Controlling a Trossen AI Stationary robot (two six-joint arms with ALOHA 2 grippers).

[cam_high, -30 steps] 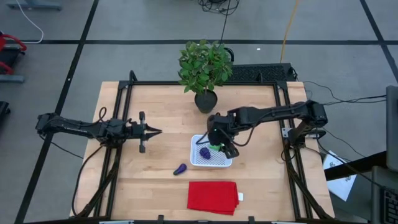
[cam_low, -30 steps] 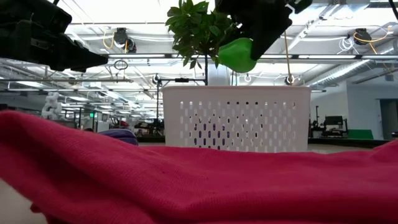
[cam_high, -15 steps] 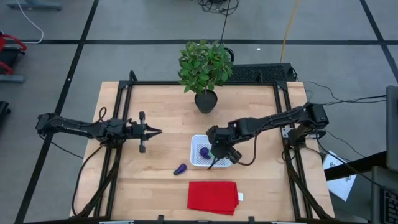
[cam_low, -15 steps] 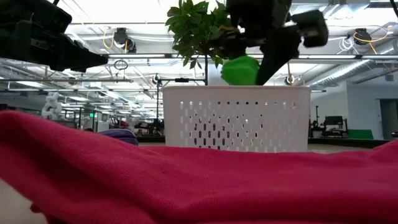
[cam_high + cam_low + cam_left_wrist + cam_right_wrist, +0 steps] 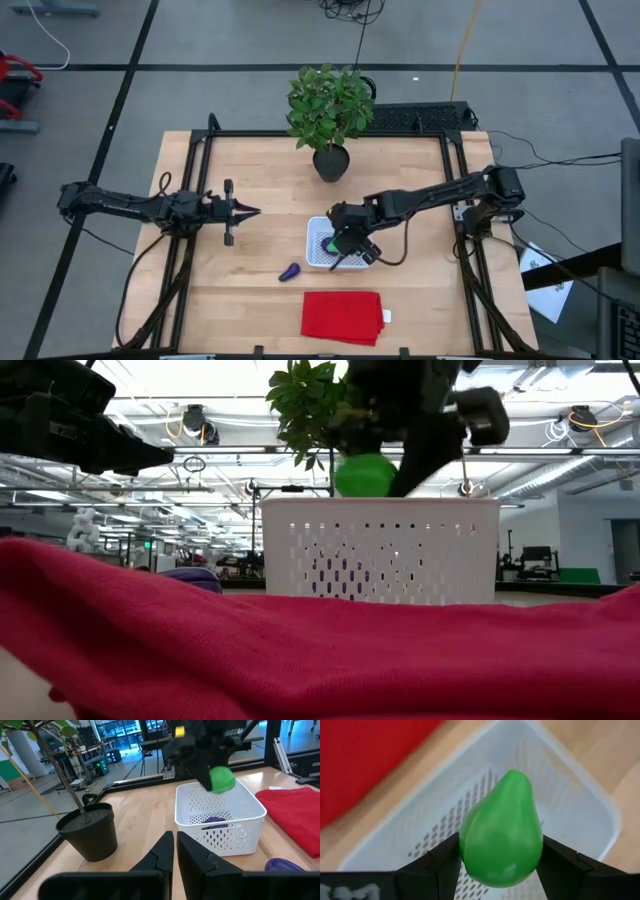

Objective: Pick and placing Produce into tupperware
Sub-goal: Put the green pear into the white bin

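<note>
One purple piece (image 5: 215, 820) already lies in the white basket (image 5: 250, 805), the right gripper (image 5: 501, 857) grips the smooth, pear-shaped green piece (image 5: 501, 836) just above the basket's rim, and the long purple piece (image 5: 290, 271) waits on the wooden table (image 5: 270, 195) beside the basket. So, I judge, one is done, one nearly, one left. The left gripper (image 5: 243, 211), clenched and empty, hangs well apart; the basket looks like slotted hard plastic, though the second purple piece's shape is hard to make out.
</note>
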